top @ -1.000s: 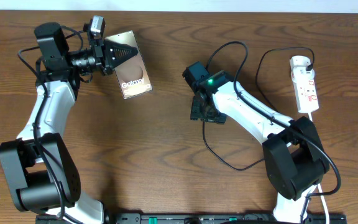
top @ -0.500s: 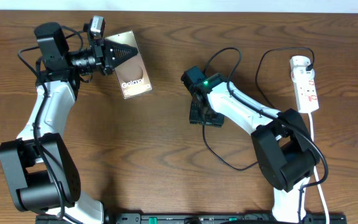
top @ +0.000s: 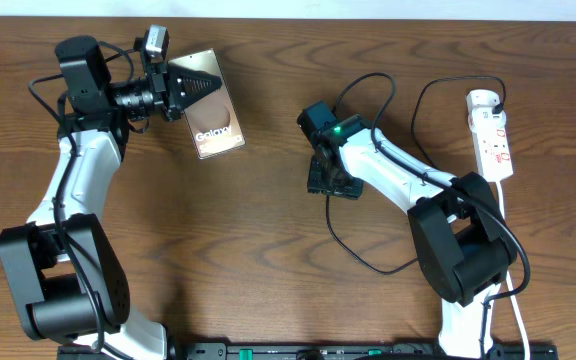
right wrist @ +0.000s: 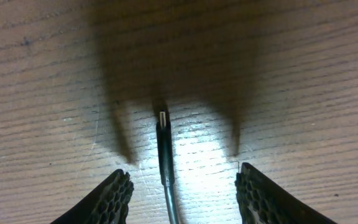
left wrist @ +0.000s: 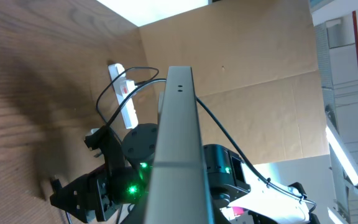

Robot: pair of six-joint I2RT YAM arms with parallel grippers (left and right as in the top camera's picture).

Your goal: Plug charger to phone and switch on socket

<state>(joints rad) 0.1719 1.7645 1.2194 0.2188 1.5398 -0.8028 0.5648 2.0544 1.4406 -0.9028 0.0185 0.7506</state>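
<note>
The brown wooden table (top: pixel 268 260) shows open wood between the two arms, and a cardboard wall (left wrist: pixel 247 74) stands behind it. Near the far edge, the left gripper (top: pixel 206 86) clamps the phone (top: pixel 218 128). The right gripper (right wrist: pixel 184 175), spread wide, straddles the charger (right wrist: pixel 165 152), which lies on the wood. The socket (top: pixel 492 135) sits by the right edge.

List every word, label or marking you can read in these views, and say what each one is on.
"Galaxy": white lettering on the face of the phone, overhead view.
Smaller line beneath "Galaxy": too small to read.
Red markings on the socket: too small to read.
Left wrist and right wrist views: no legible text.
</note>
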